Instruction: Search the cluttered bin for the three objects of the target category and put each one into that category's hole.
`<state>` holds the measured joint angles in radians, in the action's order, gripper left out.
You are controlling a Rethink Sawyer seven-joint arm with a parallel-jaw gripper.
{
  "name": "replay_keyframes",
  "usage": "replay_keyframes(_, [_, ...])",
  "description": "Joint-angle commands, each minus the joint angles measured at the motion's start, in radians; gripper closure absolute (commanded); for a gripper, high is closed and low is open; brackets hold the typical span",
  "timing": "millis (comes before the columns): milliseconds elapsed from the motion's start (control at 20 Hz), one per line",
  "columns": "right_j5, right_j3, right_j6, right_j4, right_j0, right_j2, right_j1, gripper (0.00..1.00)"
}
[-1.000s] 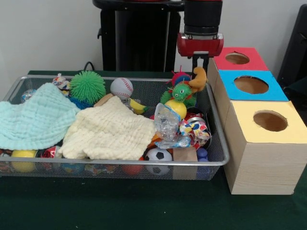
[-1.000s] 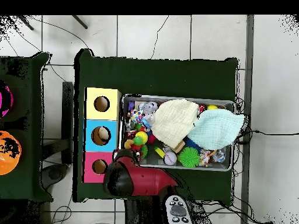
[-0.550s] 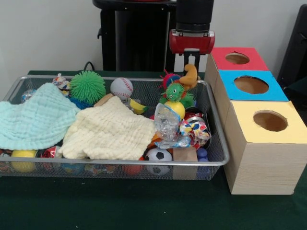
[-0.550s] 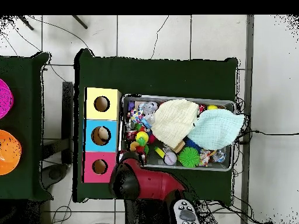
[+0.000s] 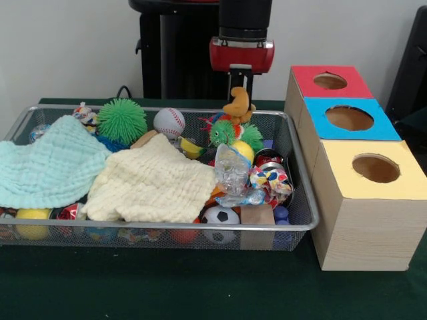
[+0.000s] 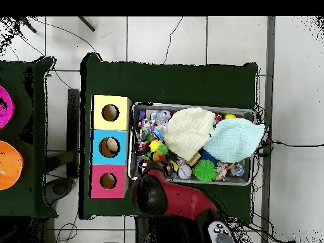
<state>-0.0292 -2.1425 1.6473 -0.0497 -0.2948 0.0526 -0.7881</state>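
Now the tool (image 5: 241, 85) hangs over the far edge of the bin (image 5: 301, 212), clamped on an orange plush toy (image 5: 237, 104) that dangles just above the clutter. Right below the toy, moving along with it, is a green fuzzy creature (image 5: 227, 133) with a yellow ball (image 5: 244, 151) beside it. Left of these, along the far side, sit a baseball (image 5: 169, 122) and a spiky green ball (image 5: 121, 120). A cream cloth (image 5: 150, 180) covers the middle of the bin, and a pale green cloth (image 5: 47, 163) drapes over its left end, spilling onto the rim. Toward the near right corner are a crumpled clear plastic piece (image 5: 232, 169), a patterned ball (image 5: 269, 180), a small soccer ball (image 5: 220, 217) and a brown block (image 5: 257, 217). More balls peek from under the cloths along the near wall.

Just right of the bin, on the dark green desk (image 5: 200, 287), stand three wooden boxes in a row, each with a round hole on top: red box (image 5: 331, 81) farthest, blue box (image 5: 350, 119) in the middle, yellow box (image 5: 373, 170) nearest. From overhead, the arm's red and black bulk (image 6: 168, 199) covers the bin's corner nearest the red box, hiding the tool; something pale shows inside the blue box's hole (image 6: 111, 146).
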Motion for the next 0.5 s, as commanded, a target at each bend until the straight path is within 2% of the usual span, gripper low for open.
replay_keyframes(50, [0.150, -0.008, 0.133, 0.021, -0.058, 0.113, -0.134, 1.00])
replay_keyframes(400, [0.321, 0.000, 0.116, 0.064, -0.049, 0.102, -0.284, 1.00])
replay_keyframes(500, [0.343, -0.004, 0.115, 0.074, -0.056, 0.109, -0.314, 1.00])
